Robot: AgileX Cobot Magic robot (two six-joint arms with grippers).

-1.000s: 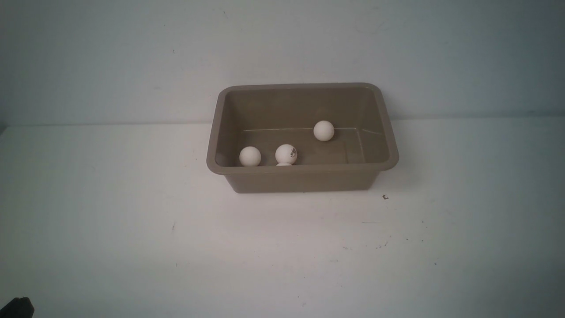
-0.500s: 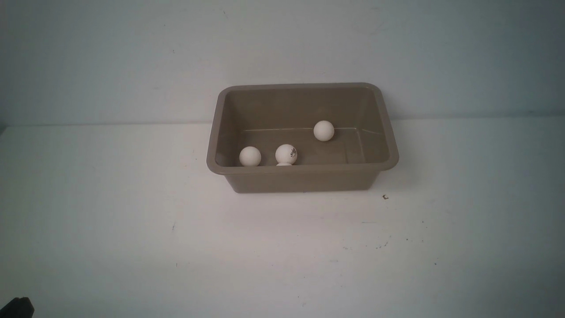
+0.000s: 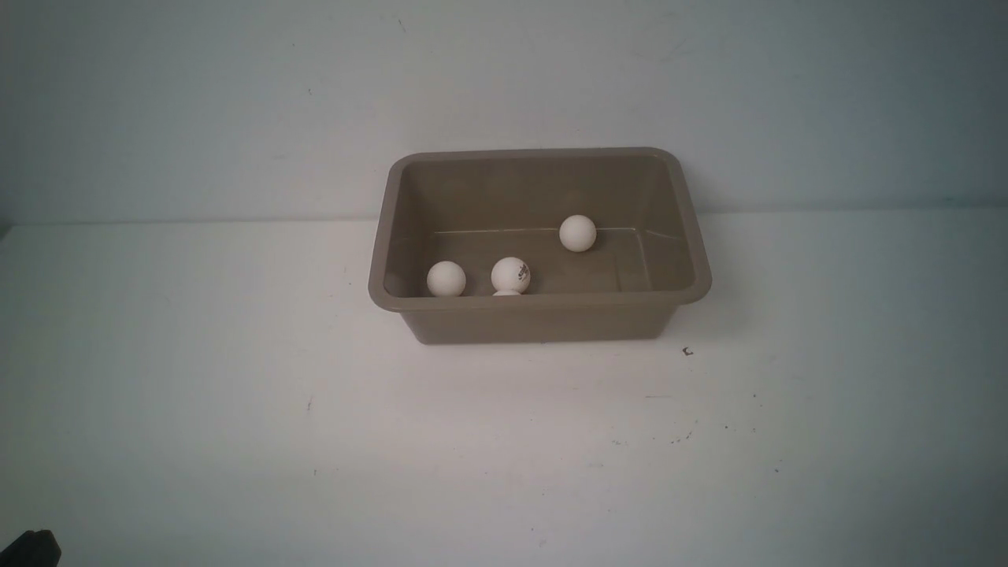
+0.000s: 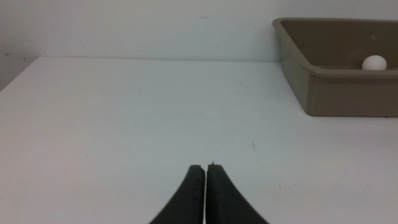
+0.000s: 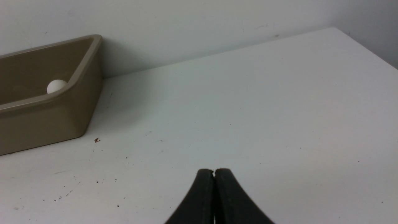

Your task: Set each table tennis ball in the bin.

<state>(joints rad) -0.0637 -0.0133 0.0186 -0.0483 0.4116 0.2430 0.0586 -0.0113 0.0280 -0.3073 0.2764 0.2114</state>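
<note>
The taupe-brown bin (image 3: 535, 300) stands at the back of the white table, against the wall. Several white table tennis balls lie inside it: one (image 3: 446, 279) near the front left, one with a dark mark (image 3: 510, 275) beside it, one (image 3: 577, 233) farther back. A white sliver (image 3: 508, 293) shows just behind the near rim. My left gripper (image 4: 205, 166) is shut and empty over bare table, well away from the bin (image 4: 342, 96), where one ball (image 4: 374, 63) shows. My right gripper (image 5: 214, 170) is shut and empty too, far from the bin (image 5: 46, 124) and its ball (image 5: 56, 85).
A small dark scrap (image 3: 687, 351) lies on the table by the bin's front right corner. The wall runs right behind the bin. A dark piece of the left arm (image 3: 27, 547) shows in the front view's bottom left corner.
</note>
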